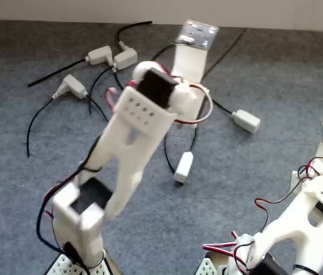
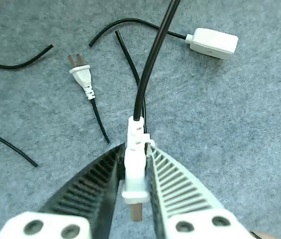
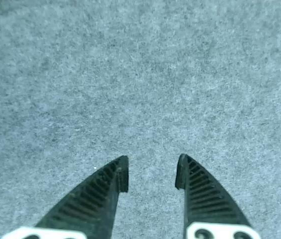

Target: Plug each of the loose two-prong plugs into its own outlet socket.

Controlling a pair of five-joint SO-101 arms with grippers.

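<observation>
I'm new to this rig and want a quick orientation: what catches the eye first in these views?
First, the left gripper, shut on a white two-prong plug whose black cord runs away across the grey mat. Beyond it lie a loose plug and a white outlet socket, apart from each other. The right gripper hangs open over bare mat.

Bright light w/ soft, faint shadows under cords [image 2: 147,74] (carpet [image 3: 140,74] darker by the wall, high view).
</observation>
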